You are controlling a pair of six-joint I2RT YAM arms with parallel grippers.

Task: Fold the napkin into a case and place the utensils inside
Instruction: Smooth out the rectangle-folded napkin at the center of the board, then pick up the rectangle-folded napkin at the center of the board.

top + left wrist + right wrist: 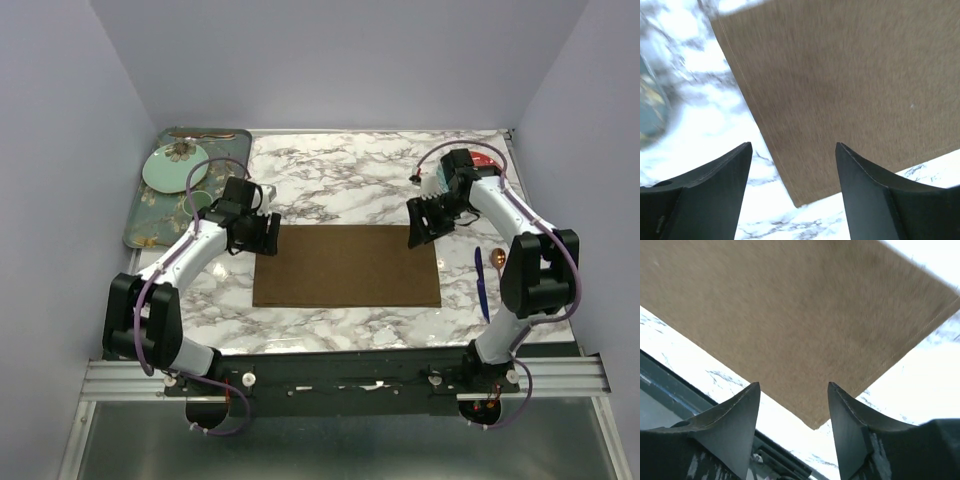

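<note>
Your napkin (pixel 347 265) lies flat on the table (pixel 330 180), utensils (pixel 481 285) near its right edge. Your left gripper (pixel 268 235) and right gripper (pixel 418 232) hover over its near corners, jaws apart, empty. Pinch unevenly and the fold may skew.
</note>
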